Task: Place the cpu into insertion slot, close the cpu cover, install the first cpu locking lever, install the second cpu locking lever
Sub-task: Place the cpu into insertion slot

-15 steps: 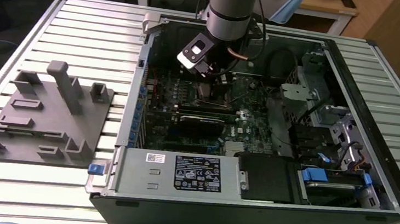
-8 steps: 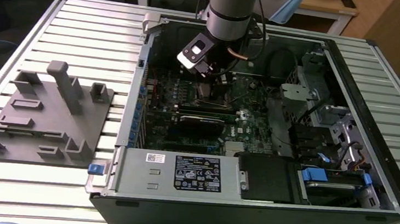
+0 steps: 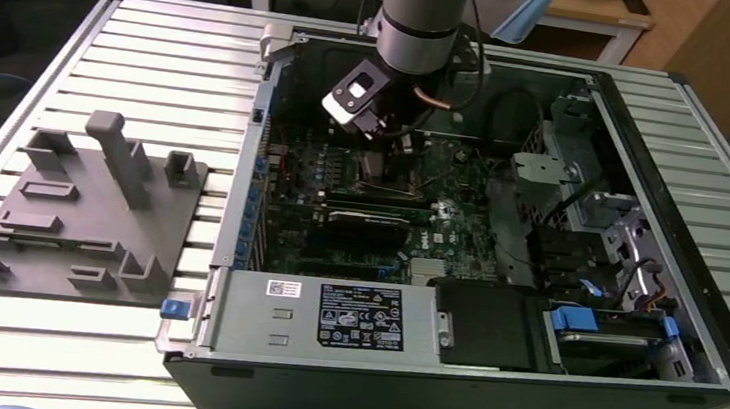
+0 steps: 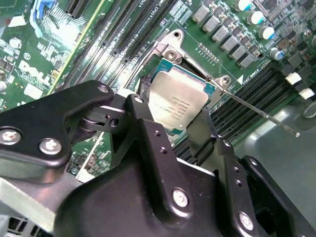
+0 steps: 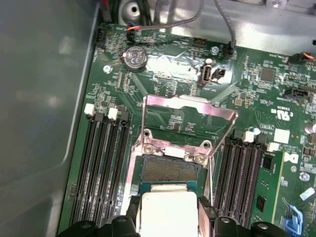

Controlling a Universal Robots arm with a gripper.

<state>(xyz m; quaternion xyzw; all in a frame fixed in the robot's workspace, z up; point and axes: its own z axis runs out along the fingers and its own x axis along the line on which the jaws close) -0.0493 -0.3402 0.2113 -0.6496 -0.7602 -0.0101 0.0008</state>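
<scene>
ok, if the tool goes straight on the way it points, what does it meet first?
Likely the open socket: the tool holds the chip above it, cover raised clear. Depth is unclear.

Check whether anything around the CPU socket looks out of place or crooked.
Nothing looks damaged. The cpu, gripped by the gripper, does not look seated: in the first wrist view, part of the insertion slot is uncovered beyond it. The cpu cover stands open.

An open computer case (image 3: 453,404) is lying on the slatted tabletop (image 3: 165,55), a grey fixture (image 3: 69,226) (pegs sticking upward) sitting beside it at the exterior view's left. Inside, a coin battery (image 5: 135,57) is gleaming near memory slots (image 5: 101,163).
</scene>
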